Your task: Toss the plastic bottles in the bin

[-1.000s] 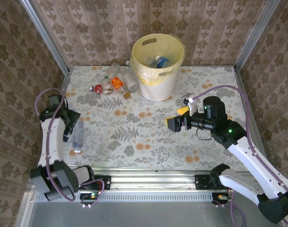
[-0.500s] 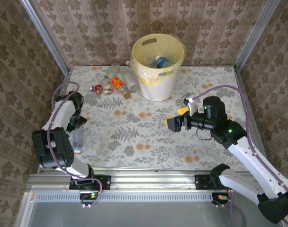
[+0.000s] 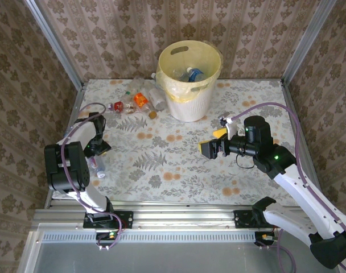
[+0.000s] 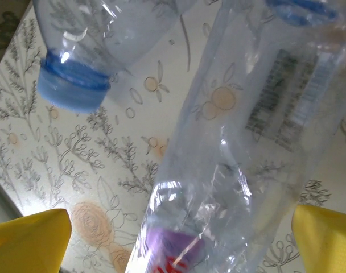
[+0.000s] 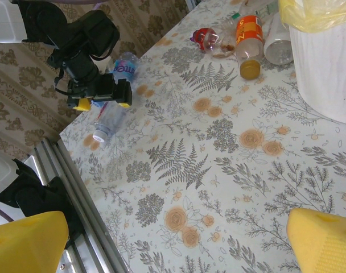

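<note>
A clear crushed plastic bottle (image 4: 235,165) lies on the table between the yellow fingertips (image 4: 26,239) of my left gripper (image 4: 176,242), whose jaws stand open on either side of it without pinching. A second clear bottle with a blue cap (image 4: 73,85) lies just beyond. From above, the left gripper (image 3: 96,149) sits over these bottles (image 3: 97,166) near the table's left edge. Several more bottles (image 3: 136,101) lie left of the pale yellow bin (image 3: 190,79), which holds a few bottles (image 3: 191,74). My right gripper (image 3: 210,148) hovers open and empty at mid-table.
The right wrist view has the left gripper (image 5: 102,102) over the clear bottle (image 5: 107,119), the bottle cluster (image 5: 247,40) and the bin's white wall (image 5: 326,62). A metal rail (image 3: 173,207) runs along the near edge. Patterned walls enclose the table.
The left arm has folded and swung its gripper farther in and down over the clear bottle at the left edge. The right arm has not moved.
</note>
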You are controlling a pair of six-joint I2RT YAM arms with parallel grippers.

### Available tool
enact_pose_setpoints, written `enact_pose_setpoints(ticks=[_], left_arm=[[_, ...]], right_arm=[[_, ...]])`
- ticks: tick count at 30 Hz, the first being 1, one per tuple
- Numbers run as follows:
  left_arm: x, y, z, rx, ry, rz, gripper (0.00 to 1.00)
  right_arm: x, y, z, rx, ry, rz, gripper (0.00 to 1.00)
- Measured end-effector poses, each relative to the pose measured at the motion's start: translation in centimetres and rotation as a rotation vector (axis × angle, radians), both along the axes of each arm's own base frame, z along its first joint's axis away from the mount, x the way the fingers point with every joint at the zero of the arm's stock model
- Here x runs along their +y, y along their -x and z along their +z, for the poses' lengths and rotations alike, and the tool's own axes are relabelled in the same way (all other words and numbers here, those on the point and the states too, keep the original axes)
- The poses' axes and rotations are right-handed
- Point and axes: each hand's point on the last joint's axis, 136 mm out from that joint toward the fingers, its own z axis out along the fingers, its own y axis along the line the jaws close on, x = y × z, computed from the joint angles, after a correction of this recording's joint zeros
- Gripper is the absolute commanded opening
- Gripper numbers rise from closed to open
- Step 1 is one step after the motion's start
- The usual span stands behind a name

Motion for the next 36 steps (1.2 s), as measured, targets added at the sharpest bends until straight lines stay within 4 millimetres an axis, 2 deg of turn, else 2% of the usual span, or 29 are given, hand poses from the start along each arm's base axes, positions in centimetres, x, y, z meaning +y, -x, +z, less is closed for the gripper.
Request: enact_pose_setpoints(ticks=[10, 16, 24, 28, 36], left_arm=[[-1.7, -0.7, -2.5, -0.040, 0.105, -0.056, 0.88], [-2.5, -1.4, -3.2, -0.075, 0.152, -0.076, 0.79], [-3.7, -1.9, -3.4, -0.143, 0.212, -0.099, 0.69], [-5.1, -2.6, -3.3, -0.183, 0.263, -0.137, 0.61], [-8.0, -3.3, -2.8, -0.262, 0.353, -0.219, 0.53]], right_arm=[[0.0, 0.0, 0.0, 0.000, 0.000, 0.000, 1.00], [0.0, 0.0, 0.0, 0.000, 0.000, 0.000, 1.00], [-0.1, 0.1, -0.6, 0.010, 0.005, 0.000, 1.00], [-0.1, 0.1, -0.5, 0.009, 0.004, -0.001, 1.00], [-0.1, 0.2, -0.7, 0.015, 0.004, -0.003, 1.00]])
